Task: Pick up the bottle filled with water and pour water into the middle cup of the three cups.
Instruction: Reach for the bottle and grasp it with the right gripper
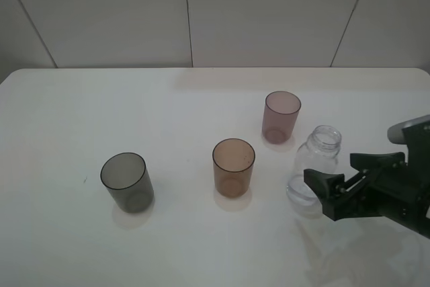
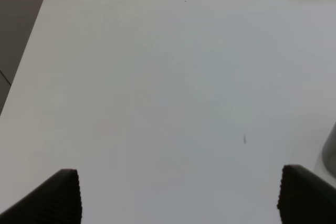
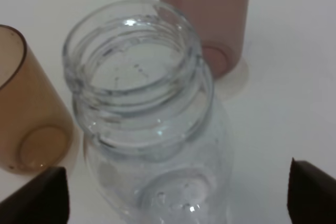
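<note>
The capless clear bottle (image 1: 321, 146) stands upright on the tabletop (image 1: 101, 112); its water level is hard to tell. The right end effector (image 1: 330, 169) is spread, a finger on either side of the bottle, pinching nothing. Next to the bottle stand the amber cup (image 1: 234, 167) and the pink cup (image 1: 281, 117); the grey cup (image 1: 126, 182) stands well apart. All three look empty. The left end effector (image 2: 181, 198) is spread too.

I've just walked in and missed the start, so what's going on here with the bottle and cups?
The right gripper is at the clear capless bottle, jaws open on either side of it, not yet gripping. The bottle stands upright on the white table, near the mauve-pink cup and the amber-brown middle cup. The smoky grey cup stands further left. The left gripper hangs open over the table.
</note>
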Controlling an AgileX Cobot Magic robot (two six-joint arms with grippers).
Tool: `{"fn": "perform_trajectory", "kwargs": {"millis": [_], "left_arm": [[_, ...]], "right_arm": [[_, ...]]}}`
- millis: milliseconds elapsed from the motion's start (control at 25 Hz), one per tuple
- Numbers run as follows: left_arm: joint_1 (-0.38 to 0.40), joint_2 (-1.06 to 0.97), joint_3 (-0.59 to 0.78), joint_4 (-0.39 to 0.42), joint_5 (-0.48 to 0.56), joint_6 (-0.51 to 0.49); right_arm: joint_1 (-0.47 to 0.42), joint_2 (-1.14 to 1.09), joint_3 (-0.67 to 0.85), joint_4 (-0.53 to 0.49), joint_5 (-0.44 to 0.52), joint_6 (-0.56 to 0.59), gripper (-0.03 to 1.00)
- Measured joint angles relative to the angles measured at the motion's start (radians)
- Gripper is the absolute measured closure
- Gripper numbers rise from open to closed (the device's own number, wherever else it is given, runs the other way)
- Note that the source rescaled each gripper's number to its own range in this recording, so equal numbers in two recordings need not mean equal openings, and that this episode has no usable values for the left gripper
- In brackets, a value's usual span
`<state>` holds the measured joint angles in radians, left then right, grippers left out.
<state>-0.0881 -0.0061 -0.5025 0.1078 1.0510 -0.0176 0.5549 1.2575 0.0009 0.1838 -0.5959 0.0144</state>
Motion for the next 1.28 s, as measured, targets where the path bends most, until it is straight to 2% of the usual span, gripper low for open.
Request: {"fn": "perform_trajectory", "kwargs": {"millis": [160, 360, 800, 1040, 1280], "left_arm": [[0.0, 0.0, 0.0, 0.0, 0.0, 0.0], [0.0, 0.0, 0.0, 0.0, 0.0, 0.0], [0.0, 0.0, 0.0, 0.0, 0.0, 0.0], [0.0, 0.0, 0.0, 0.0, 0.0, 0.0], [0.0, 0.0, 0.0, 0.0, 0.0, 0.0]], "right_arm": [[0.036, 0.093, -0.001, 0.0, -0.13, 0.017, 0.26], [0.038, 0.199, -0.002, 0.0, -0.24, 0.024, 0.23], [0.038, 0.499, -0.002, -0.029, -0.591, 0.103, 0.23], [0.038, 0.639, -0.002, -0.028, -0.604, 0.107, 0.23], [0.038, 0.655, -0.002, -0.025, -0.607, 0.106, 0.23]]}}
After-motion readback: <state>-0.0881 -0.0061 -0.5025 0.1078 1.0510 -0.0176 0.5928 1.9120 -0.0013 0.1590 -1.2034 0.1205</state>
